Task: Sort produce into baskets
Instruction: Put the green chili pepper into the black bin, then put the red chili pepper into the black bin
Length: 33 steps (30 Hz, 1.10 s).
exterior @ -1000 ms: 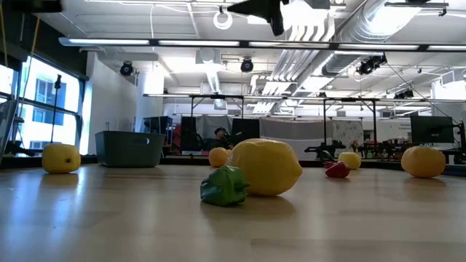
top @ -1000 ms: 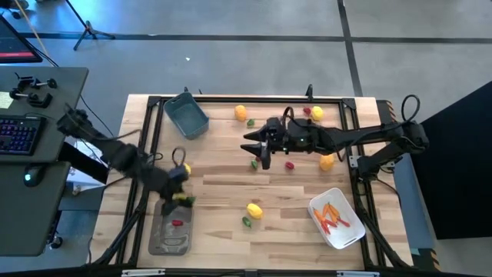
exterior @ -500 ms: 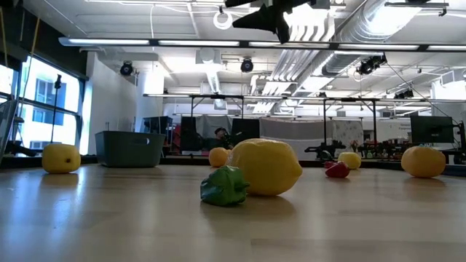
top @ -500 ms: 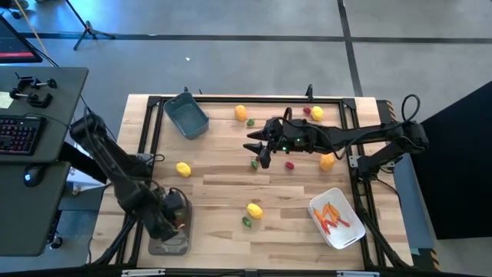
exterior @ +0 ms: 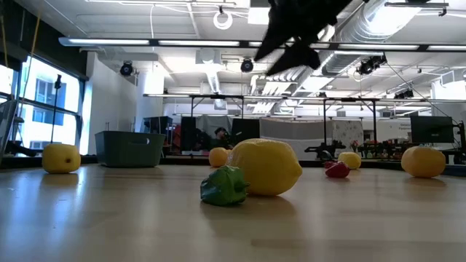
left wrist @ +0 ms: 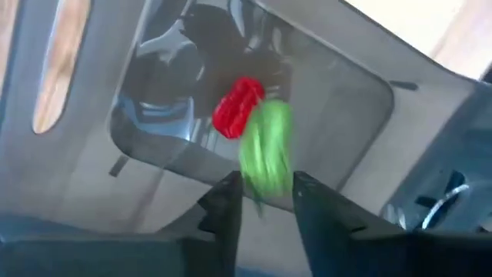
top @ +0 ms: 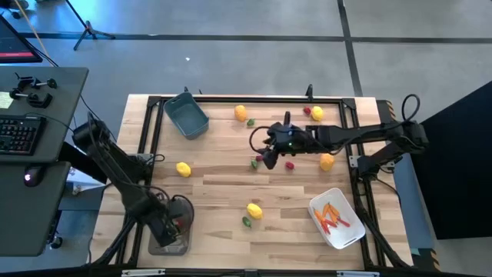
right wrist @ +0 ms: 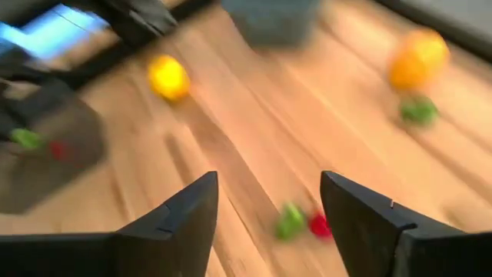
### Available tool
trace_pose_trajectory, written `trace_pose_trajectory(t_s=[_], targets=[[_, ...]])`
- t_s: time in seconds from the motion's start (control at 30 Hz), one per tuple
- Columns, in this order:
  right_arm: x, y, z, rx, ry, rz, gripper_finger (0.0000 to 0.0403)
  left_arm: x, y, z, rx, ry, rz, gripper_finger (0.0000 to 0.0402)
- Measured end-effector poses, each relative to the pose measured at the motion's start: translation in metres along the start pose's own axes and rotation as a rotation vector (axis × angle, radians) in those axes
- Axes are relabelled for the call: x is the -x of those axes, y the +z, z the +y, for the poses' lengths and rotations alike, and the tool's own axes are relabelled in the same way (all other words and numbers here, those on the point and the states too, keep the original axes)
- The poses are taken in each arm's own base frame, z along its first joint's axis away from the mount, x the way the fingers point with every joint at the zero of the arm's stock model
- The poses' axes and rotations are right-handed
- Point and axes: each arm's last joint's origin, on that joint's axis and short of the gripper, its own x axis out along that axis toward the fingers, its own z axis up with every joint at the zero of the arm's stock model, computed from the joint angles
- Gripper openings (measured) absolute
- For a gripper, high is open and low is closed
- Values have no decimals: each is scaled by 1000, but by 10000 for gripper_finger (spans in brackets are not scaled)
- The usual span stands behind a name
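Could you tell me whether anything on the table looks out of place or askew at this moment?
The blue-grey tub sits skewed to the table edge, and produce lies scattered on the wood, such as a lemon. Otherwise nothing stands out: the left gripper is over the grey tray, a green piece just beyond its fingers.

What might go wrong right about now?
The green piece is leaving the left gripper above the grey tray; it may bounce out past the red piece. The right gripper, open, hangs over a close green and red pair and might nudge one while taking the other.
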Motion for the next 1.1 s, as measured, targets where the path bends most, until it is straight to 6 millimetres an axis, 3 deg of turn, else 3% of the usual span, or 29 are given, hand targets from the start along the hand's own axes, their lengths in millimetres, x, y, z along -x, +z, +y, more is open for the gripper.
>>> trace_pose_trajectory(t_s=[0.13,0.23,0.4,0.57,0.87,1.1], targets=[[-8,-12,-12,2,-91,133,250,7,-2,2,-10,-26,-5,152],[-21,-18,-17,194,-71,226,262,16,-3,5,-49,-54,-49,171],[-49,-28,-28,503,43,378,265,38,-5,11,-90,-150,-131,173],[-81,-38,-38,658,78,431,265,63,-6,18,-44,-289,-236,162],[-119,-46,-52,739,128,424,259,82,-7,25,0,-393,-325,150],[-145,-54,-65,717,179,431,190,84,-7,28,8,-380,-363,133]])
